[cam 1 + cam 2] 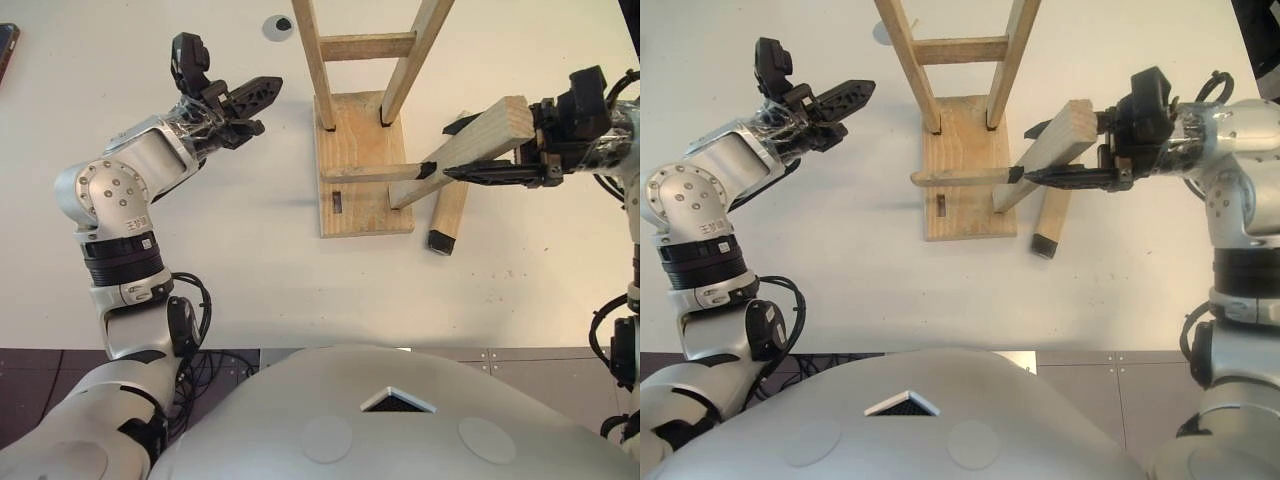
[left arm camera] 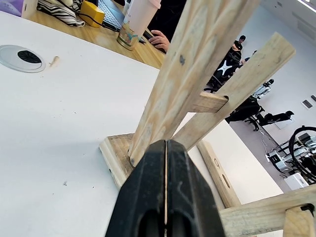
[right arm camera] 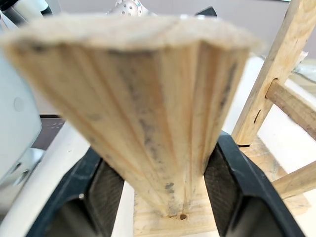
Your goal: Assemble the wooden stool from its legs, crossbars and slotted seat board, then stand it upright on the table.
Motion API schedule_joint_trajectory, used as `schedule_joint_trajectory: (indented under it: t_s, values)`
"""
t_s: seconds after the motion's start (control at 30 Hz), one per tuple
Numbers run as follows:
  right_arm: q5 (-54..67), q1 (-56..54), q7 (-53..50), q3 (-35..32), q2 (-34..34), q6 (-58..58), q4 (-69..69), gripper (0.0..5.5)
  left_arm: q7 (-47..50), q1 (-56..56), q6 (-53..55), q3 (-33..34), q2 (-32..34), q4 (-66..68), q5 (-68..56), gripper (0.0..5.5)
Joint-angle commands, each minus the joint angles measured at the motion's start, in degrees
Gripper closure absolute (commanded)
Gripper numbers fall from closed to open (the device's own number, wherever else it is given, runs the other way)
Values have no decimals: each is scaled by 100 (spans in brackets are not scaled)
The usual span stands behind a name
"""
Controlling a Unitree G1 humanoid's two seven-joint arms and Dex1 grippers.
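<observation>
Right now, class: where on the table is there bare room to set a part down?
Bare table lies between left tool and seat board, and along the near edge. Crowded: right of the board, by the loose leg, the held leg and right tool.

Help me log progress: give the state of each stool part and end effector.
Seat board: lying flat, near-left slot empty.
Far legs: upright in slots, joined by crossbar.
Third leg: tilted, gripped.
Fourth leg: lying flat beside board.
Left end effector: shut, empty.
Right end effector: shut on third leg.

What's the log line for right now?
left gripper: shut, empty | right gripper: shut on leg | seat board: flat on table
</observation>
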Motion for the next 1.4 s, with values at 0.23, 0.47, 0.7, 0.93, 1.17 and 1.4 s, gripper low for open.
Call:
schedule_joint_trajectory:
  t_s: [0.23,0.47,0.7,0.93,1.17,1.4]
  values:
    - [-952,1251,-796,486,-193,160,-613,227,259,-12,-41,167,125,266,328,550]
    - [-1545,1646,-1276,166,-333,-103,-677,145,438,50,-213,267,59,211,499,550]
    - [-1489,1884,-2987,-679,283,587,-706,97,332,245,-202,-13,386,51,783,550]
    - [-1546,1033,-5004,-1087,1441,1553,-436,11,-182,1570,-847,-719,1060,-847,1633,550]
    - [-1913,940,-5924,-167,1869,3281,-1132,11,661,2477,-1636,-281,166,-1229,2008,550]
    - [-2058,1358,-5560,-182,1124,3737,-1405,11,923,2363,-1641,-520,46,-1722,2314,550]
